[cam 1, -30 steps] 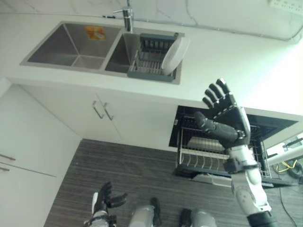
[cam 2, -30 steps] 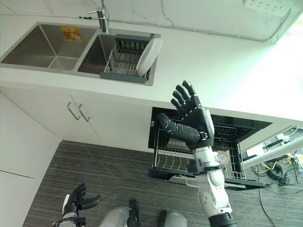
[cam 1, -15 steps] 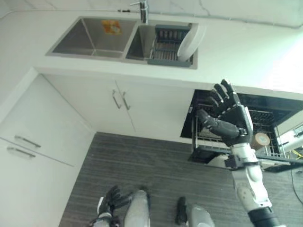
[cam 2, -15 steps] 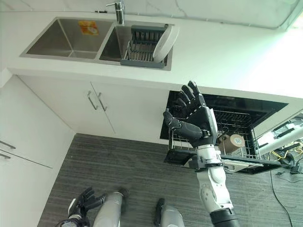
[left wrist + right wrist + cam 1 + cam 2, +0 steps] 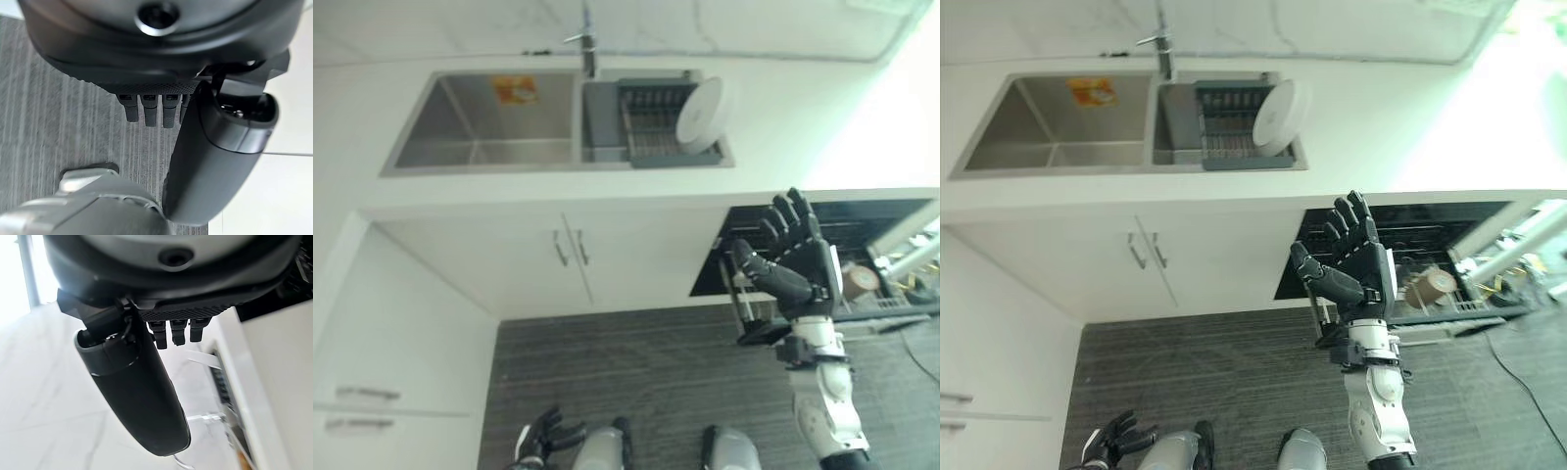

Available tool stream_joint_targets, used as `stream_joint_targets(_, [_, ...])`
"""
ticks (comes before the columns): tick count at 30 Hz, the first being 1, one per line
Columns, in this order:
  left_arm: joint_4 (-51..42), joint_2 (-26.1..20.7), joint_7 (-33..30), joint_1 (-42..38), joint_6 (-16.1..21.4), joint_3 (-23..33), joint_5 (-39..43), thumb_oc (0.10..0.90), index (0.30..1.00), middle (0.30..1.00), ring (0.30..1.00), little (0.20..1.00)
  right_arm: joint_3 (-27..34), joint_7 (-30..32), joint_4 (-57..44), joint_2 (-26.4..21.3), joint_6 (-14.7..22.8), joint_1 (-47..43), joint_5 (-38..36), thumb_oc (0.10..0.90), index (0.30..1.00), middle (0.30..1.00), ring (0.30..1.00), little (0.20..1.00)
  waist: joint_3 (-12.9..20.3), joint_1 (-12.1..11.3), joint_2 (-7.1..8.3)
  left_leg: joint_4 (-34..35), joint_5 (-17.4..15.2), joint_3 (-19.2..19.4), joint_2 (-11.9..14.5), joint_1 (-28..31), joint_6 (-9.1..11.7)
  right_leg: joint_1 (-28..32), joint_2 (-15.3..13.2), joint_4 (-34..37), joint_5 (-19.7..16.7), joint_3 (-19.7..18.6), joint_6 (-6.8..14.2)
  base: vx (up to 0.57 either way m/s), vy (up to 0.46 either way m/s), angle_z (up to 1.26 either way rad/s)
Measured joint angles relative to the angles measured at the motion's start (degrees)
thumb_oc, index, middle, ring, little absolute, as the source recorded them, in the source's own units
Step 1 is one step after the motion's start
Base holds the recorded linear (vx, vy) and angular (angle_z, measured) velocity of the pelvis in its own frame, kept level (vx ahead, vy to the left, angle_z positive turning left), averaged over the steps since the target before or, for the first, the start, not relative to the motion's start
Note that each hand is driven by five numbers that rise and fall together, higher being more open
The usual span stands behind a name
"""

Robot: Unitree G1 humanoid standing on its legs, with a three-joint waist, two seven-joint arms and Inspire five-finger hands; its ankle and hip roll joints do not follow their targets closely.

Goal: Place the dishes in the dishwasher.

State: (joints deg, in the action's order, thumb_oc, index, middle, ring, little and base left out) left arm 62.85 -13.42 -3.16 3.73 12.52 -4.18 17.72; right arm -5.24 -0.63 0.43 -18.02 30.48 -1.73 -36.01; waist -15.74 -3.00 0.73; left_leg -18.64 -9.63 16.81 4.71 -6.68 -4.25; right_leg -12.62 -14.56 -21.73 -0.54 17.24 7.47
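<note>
Camera is swinging since the earlier frames, so the whole scene is shifting: the double sink [image 5: 480,122] is now sitting squarer across the top, and the open dishwasher [image 5: 822,245] is sliding toward the right edge. Right hand [image 5: 793,264] is staying raised in front of the dishwasher opening, fingers spread and straight, thumb standing out, holding nothing, much as before. Left hand [image 5: 540,443] is hanging low near the floor, fingers loosely spread, empty.

White plate [image 5: 701,101] is standing on edge at the right end of the dark dish rack [image 5: 651,122], which is sitting in the sink's right basin; no hand is touching it. Faucet [image 5: 586,49] is rising behind the divider between basins. Dishwasher rack [image 5: 1430,294] is pulled out, with a brown round thing [image 5: 1427,287] lying in it, too small to identify.

White counter [image 5: 803,127] is running along a marbled wall; white cabinet doors [image 5: 558,264] with metal handles are below it, and dark striped flooring [image 5: 646,382] is underneath.
</note>
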Motion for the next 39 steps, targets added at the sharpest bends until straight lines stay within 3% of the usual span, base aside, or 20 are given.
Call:
stream_joint_targets(1, [1.11,-0.14,-0.45,-0.47,-0.3,0.06,0.02,0.8,0.9,0.9,0.9,0.9,-0.08,0.94,-0.31,-0.53,2.97,-3.46,0.04,0.8,0.9,0.9,0.9,0.9,0.0,0.57,0.62,0.06,-0.72,2.23,-0.19,-0.46,-0.03,0.2,-0.1,8.1,0.3,3.71,0.66,0.34,-0.282,-1.22])
stream_joint_targets(2, [2.18,0.04,-1.03,-0.64,-0.42,0.3,0.02,0.8,0.9,0.9,0.9,0.9,0.67,3.46,-0.72,-0.56,6.32,-4.99,0.02,0.8,0.9,0.9,0.9,0.9,-0.11,2.1,0.38,-0.32,-1.04,2.68,-0.46,-0.11,0.37,0.35,-1.32,10.3,0.07,4.22,0.95,0.45,-0.378,-0.64])
stream_joint_targets(3, [2.32,0.83,-1.2,-0.58,-0.81,0.42,0.13,0.8,0.9,0.9,0.9,0.9,1.61,5.54,-2.42,-0.52,7.16,-5.66,0.35,0.8,0.9,0.9,0.9,0.9,-0.2,1.71,0.11,-0.46,-1.23,2.95,-0.3,-0.03,0.51,-0.32,-1.49,7.14,0.81,3.42,-0.18,0.38,-0.322,-0.04])
stream_joint_targets(5, [2.08,0.98,-1.29,-0.27,-1.12,0.42,1.52,0.8,0.9,0.9,0.9,0.9,1.86,7.66,-2.97,-0.95,7.59,-7.13,2.2,0.8,0.9,0.9,0.9,0.9,-0.04,1.08,-0.24,-0.58,-0.98,2.8,0.37,0.3,1.41,0.94,0.21,4.68,2.34,3.44,-2.74,0.2,-0.17,0.01])
stream_joint_targets(6, [1.97,0.98,-1.31,-0.33,-1.17,0.47,2.03,0.8,0.9,0.9,0.9,0.9,1.8,8.2,-2.96,-1.24,7.59,-8.02,3.31,0.8,0.9,0.9,0.9,0.9,-0.05,1.02,0.07,-1.29,-1.27,2.36,0.37,0.14,2.02,2.6,1.1,6.01,1.37,3.18,-3.74,0.22,-0.191,0.1])
stream_joint_targets(9, [2.19,2.38,-1.45,-0.19,-1.07,0.5,2.13,0.8,0.9,0.9,0.9,0.9,1.4,10.65,-2.68,-3.54,6.65,-10.91,4.69,0.8,0.9,0.9,0.9,0.9,-0.23,0.55,-2.04,-0.64,-0.77,0.72,2.77,1.52,4.93,3.26,4.41,5.13,3.06,2.9,-5.73,0.2,-0.196,0.0])
stream_joint_targets(13, [2.68,3.36,-2.9,-0.12,-0.39,0.81,1.65,0.8,0.9,0.9,0.9,0.9,1.63,11.39,-2.59,-6.73,6.69,-11.58,4.97,0.8,0.9,0.9,0.9,0.9,-0.23,-0.38,-1.57,3.16,4.45,-3.23,3.04,5.38,8.8,3.12,5.74,-0.86,9.55,2.83,-8.33,0.16,-0.198,-0.14])
stream_joint_targets(16, [1.98,3.52,-2.99,0.04,0.08,1.57,1.57,0.8,0.9,0.9,0.9,0.9,1.68,11.13,-2.16,-6.28,6.72,-11.29,4.97,0.8,0.9,0.9,0.9,0.9,-0.34,-0.54,-1.53,-2.42,4.34,-5.15,2.83,2.24,7.66,4.9,5.21,-0.34,10.56,3.32,-9.86,0.11,0.038,0.16])
stream_joint_targets(17, [1.53,3.65,-3.18,0.31,0.06,1.41,1.18,0.8,0.9,0.9,0.9,0.9,1.62,11.13,-2.16,-5.24,6.72,-11.16,5.01,0.8,0.9,0.9,0.9,0.9,-0.37,-0.68,-1.46,-0.54,4.05,-6.17,0.79,1.96,7.61,5.6,5.21,0.65,10.46,3.29,-10.07,0.05,0.096,0.03])
stream_joint_targets(20, [2.28,3.95,-3.78,0.25,-0.06,1.03,1.07,0.8,0.9,0.9,0.9,0.9,1.39,11.16,-2.34,-4.63,6.63,-11.17,5.43,0.8,0.9,0.9,0.9,0.9,-0.27,-1.1,-3.42,1.45,4.12,-5.23,-0.35,-1.94,7.2,6.23,7.39,1.77,10.79,3.73,-11.1,0.16,0.209,-0.05])
stream_joint_targets(22, [4.34,3.72,-3.8,-0.57,0.04,1.24,1.33,0.8,0.9,0.9,0.9,0.9,1.09,11.16,-2.18,-3.44,6.64,-11.34,5.47,0.8,0.9,0.9,0.9,0.9,-0.5,-1.53,-3.94,0.18,4.88,-10.73,1.28,-6.69,9.4,7.43,9.61,3.3,11.44,3.07,-10.33,0.17,0.185,-0.21])
stream_joint_targets(25, [6.07,3.94,-3.85,0.42,-0.33,1.87,1.74,0.8,0.9,0.9,0.9,0.9,-0.48,10.05,-2.09,-3.07,6.47,-11.46,5.59,0.8,0.9,0.9,0.9,0.9,-1.01,-2.94,-4.26,1.4,8.77,-16.49,5.45,-11.48,10.43,9.43,11.56,3.1,12.6,1.21,-10.29,0.25,0.242,-0.51])
stream_joint_targets(29, [8.29,4.15,-3.8,0.78,-1.24,2.38,1.71,0.8,0.9,0.9,0.9,0.9,-0.27,8.55,-2.09,-4.05,6.46,-11.44,5.52,0.8,0.9,0.9,0.9,0.9,-1.08,-3.22,-4.85,2.57,10.14,-18.67,6.39,-12.72,10.03,11.53,11.08,1.93,14.54,-0.57,-8.87,0.19,0.224,-0.24])
stream_joint_targets(31, [8.66,4.6,-3.79,1.48,-1.21,2.52,1.72,0.8,0.9,0.9,0.9,0.9,-0.06,8.38,-2.41,-5.43,6.47,-11.46,5.52,0.8,0.9,0.9,0.9,0.9,-1.03,-3.31,-5.77,3.85,10.76,-17.45,5.97,-10.16,9.42,13.38,10.39,1.4,15.75,-1.48,-5.93,0.23,0.262,-0.13])
stream_joint_targets(32, [9.21,4.63,-4.1,0.76,-1.36,3.9,1.57,0.8,0.9,0.9,0.9,0.9,0.4,8.43,-2.37,-5.2,6.55,-11.38,5.42,0.8,0.9,0.9,0.9,0.9,-1.71,-3.53,-4.44,2.32,12.73,-15.59,4.39,-9.32,8.7,15.3,8.03,1.28,16.79,-1.86,-4.18,0.2,0.212,0.04])
stream_joint_targets(33, [9.15,4.64,-4.91,0.43,-1.35,4.58,1.29,0.8,0.9,0.9,0.9,0.9,0.33,8.59,-2.45,-4.76,6.45,-11.35,5.46,0.8,0.9,0.9,0.9,0.9,-1.5,-3.56,-3.1,1.51,11.61,-14.64,2.23,-8.77,7.11,16.51,6.16,1.83,16.71,-1.94,-3.39,0.23,0.291,0.23])
stream_joint_targets(35, [8.1,4.05,-6.0,-1.6,-1.06,3.03,-2.92,0.8,0.9,0.9,0.9,0.9,0.32,8.78,-2.93,-4.61,6.47,-11.9,5.52,0.8,0.9,0.9,0.9,0.9,-1.5,-4.6,-2.44,-3.41,7.72,-13.57,-1.74,-9.25,4.08,19.0,2.43,3.15,15.05,-0.87,-3.08,0.21,0.285,0.27])
stream_joint_targets(39, [7.31,1.94,-6.89,-4.31,-1.09,0.79,-3.35,0.8,0.9,0.9,0.9,0.9,-0.91,9.91,-2.91,-2.67,5.49,-13.37,5.58,0.8,0.9,0.9,0.9,0.9,-1.5,-5.96,-2.01,-5.46,4.23,-12.15,-3.61,-9.14,1.45,18.91,0.01,2.75,11.7,-0.62,-3.79,0.1,0.122,-0.04])
